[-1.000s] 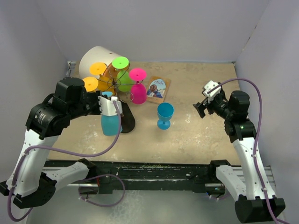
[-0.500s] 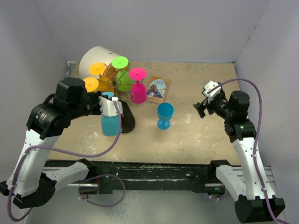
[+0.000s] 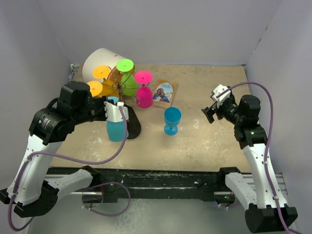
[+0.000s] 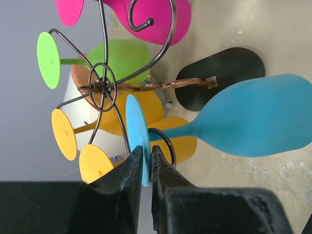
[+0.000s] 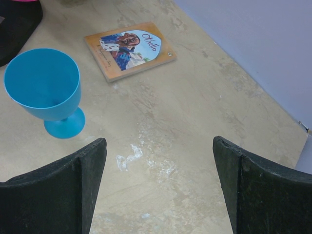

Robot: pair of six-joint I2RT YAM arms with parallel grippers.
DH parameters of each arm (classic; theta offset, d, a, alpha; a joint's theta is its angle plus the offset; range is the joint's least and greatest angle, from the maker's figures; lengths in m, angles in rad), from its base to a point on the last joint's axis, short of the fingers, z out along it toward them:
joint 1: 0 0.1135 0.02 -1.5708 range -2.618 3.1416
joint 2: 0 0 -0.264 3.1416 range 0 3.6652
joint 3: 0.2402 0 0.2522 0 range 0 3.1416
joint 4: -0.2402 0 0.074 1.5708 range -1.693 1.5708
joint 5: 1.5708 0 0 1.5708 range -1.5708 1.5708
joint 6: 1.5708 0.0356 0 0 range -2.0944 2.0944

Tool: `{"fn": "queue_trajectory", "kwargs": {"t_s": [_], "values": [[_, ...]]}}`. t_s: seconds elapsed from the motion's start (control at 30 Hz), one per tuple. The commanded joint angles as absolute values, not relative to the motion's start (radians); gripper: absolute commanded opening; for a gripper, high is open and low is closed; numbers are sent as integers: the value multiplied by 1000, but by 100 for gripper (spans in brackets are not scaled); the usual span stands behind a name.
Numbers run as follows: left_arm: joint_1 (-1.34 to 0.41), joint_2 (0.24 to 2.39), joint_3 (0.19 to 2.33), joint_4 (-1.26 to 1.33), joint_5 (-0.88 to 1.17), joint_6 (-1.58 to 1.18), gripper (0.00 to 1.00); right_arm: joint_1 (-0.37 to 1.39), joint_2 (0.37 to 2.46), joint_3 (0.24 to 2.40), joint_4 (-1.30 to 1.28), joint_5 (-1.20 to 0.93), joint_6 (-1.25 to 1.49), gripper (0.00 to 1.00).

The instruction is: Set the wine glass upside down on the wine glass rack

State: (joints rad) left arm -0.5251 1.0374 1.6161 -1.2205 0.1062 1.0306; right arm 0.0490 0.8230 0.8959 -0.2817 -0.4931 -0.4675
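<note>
The blue wine glass [image 4: 253, 122] is hanging upside down at the near side of the wine glass rack [image 4: 102, 85]. Its bowl is pointing down beside the rack's black oval base [image 4: 219, 78], and a curled wire loop is sitting at the stem just under the foot. The left gripper [image 4: 145, 163] is letting go of the thin edge of the glass's round foot, with both fingers [image 4: 127, 170] just opening on either side of the disc. Crowding the other scroll arms are a green glass [image 4: 122, 58], a pink glass [image 4: 156, 19] and yellow glasses [image 4: 146, 109], all close behind the blue one. A white cylinder [image 3: 97, 58] is lying behind the rack. Further right, a second blue goblet [image 5: 44, 85] is standing upright on the table [image 5: 195, 122], with a book [image 5: 129, 48] lying flat beyond it. The right gripper [image 5: 158, 146] is hovering well apart from these, its fingers spreading wide and holding nothing.
</note>
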Motion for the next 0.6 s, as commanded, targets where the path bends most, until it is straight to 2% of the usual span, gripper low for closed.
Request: {"fn": "queue_trajectory", "kwargs": {"t_s": [0.0, 0.27, 0.57], "values": [[-529, 1031, 1620, -1190, 141, 1012, 16, 43, 812, 894, -238, -519, -476, 92], [-529, 1024, 1630, -1193, 171, 997, 26, 41, 811, 893, -238, -521, -476, 92], [-529, 1019, 1634, -1193, 186, 988, 31, 38, 810, 891, -237, -523, -477, 92]]}}
